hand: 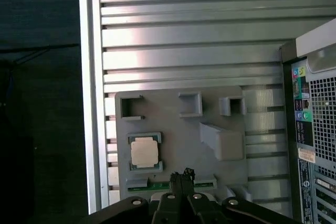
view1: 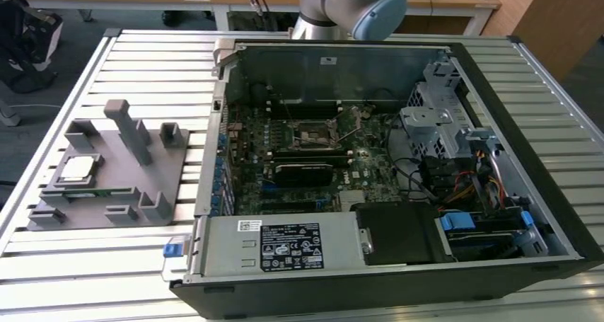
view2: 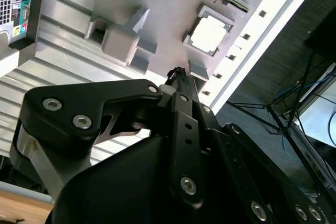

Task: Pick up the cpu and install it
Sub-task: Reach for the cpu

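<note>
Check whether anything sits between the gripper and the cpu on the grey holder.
Nothing visible blocks it. The cpu lies uncovered in its recess on the grey holder, and the gripper hangs over the holder, off to one side of the chip. Only the recess's low corner walls border it.

cpu (view1: 79, 168) in holder (view1: 118, 179), case (view1: 378, 285) beside, seemingly apart

I saw the cpu (hand: 144, 152) top as pale smooth metal with a dull sheen. The holder (hand: 173, 135) looked like matt grey plastic. The worktop (view1: 141, 60) was ribbed bare aluminium, glinting. The gripper (hand: 184, 174) had matt black links and bright metal screws. The PC case (view1: 330, 56) was grey sheet metal.
</note>
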